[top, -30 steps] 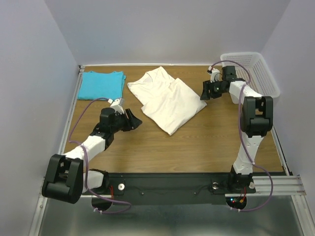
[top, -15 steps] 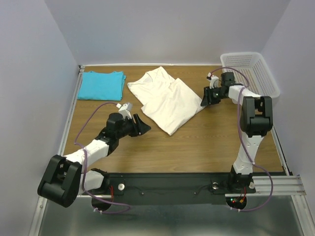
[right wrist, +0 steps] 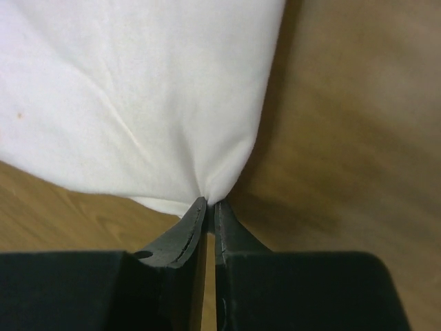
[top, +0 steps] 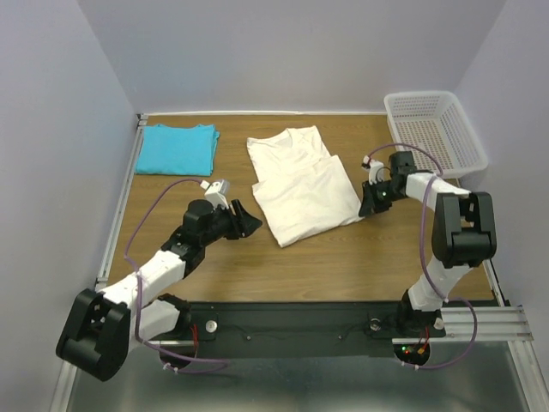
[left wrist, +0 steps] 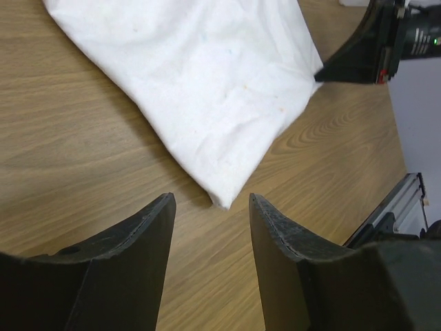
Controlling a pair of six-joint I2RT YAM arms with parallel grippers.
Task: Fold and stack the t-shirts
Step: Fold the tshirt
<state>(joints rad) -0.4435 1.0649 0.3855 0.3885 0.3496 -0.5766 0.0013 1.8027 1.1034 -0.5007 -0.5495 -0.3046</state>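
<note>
- The left gripper (top: 247, 223) hangs low over the bare table (top: 360, 249), jaws apart and holding nothing, just short of the near-left corner of the cream t-shirt (top: 304, 184).
- The right gripper (right wrist: 209, 203) has its jaws pinched together on the shirt's near-right corner, and the cloth puckers into the tips.
- The cream t-shirt lies folded at mid-table, collar end farthest.
- The turquoise t-shirt (top: 176, 148) lies folded flat in the far-left corner, well apart from the cream one.
- A white basket (top: 420, 95) sits at the far right.
</note>
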